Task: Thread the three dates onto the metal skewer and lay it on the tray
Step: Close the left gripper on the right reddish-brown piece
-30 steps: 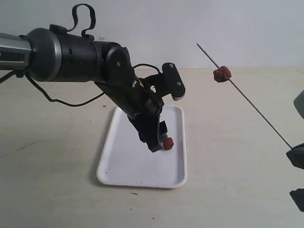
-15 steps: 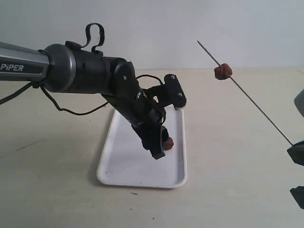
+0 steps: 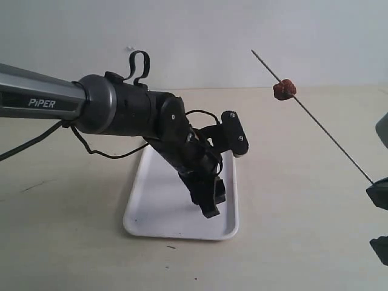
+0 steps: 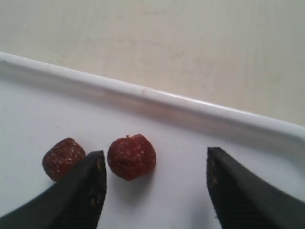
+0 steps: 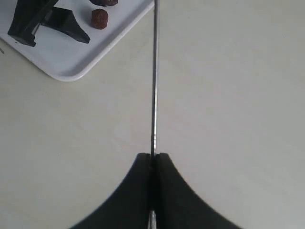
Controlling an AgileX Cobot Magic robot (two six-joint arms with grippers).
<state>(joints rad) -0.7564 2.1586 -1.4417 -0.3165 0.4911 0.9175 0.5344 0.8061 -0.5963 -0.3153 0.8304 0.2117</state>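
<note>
The step in hand is the pick of the second date. One date [image 3: 284, 90] is already threaded on the metal skewer [image 3: 321, 128]. The other two lie on the tray [image 3: 154, 209], close to its long rim on the skewer's side.

The left gripper [image 4: 159, 162] is down at the tray floor with its jaws wide apart. One loose date [image 4: 131, 156] lies between them, nearer one finger than the other. The second loose date [image 4: 63, 158] sits just outside that same finger, near the first date but not touching it.

The next move probably calls for closing squarely on the date inside the jaws. The near finger should slide between the two fruits without nudging or trapping the neighbour. The date then has to be lifted off the tray and carried to the skewer's free tip. A small, roundish fruit may roll as the pads meet it, so a centred squeeze looks safer.

The right gripper [image 5: 153, 160] is clamped shut on the lower end of the skewer, well apart from the tray and off its long side. The rod's long axis runs on a steep slant, and its pointed free end rises high above the table and leans back toward the tray's far end. The threaded date sits on the upper part of the rod, a short way below the tip.
</note>
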